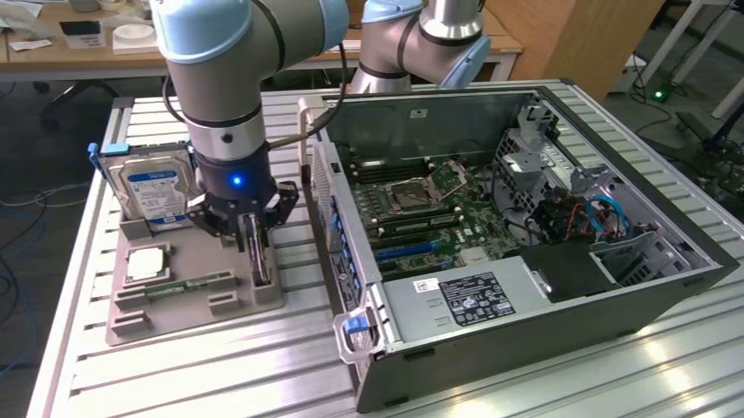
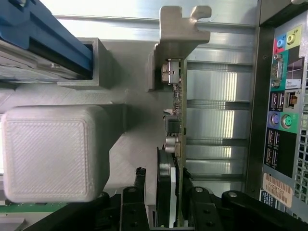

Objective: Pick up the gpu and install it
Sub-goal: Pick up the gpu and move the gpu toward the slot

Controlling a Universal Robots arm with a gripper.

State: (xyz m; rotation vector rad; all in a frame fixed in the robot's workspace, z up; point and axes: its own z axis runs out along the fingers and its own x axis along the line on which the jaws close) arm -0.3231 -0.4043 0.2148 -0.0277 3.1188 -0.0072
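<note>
over on the exterior view's left, a grey 3d-printed plastic tray (image 1: 198,248) sat on the ribbed aluminium table (image 1: 174,374). the gpu (image 1: 261,272), a thin flat black card with a silvery-grey metal edge, stood on its long edge in a slot on the tray's side nearest the open black computer case (image 1: 500,357). the arm's black gripper (image 1: 249,237) hung right over it, jaws pulled in narrow. from the wrist view its fingers (image 2: 163,197) stood either side of the card, not yet closed on it. the card's bottom edge sat in the slot. a boxy silver hard drive with a blue-white label (image 1: 153,187) stood in the tray just beside the gripper.
</note>
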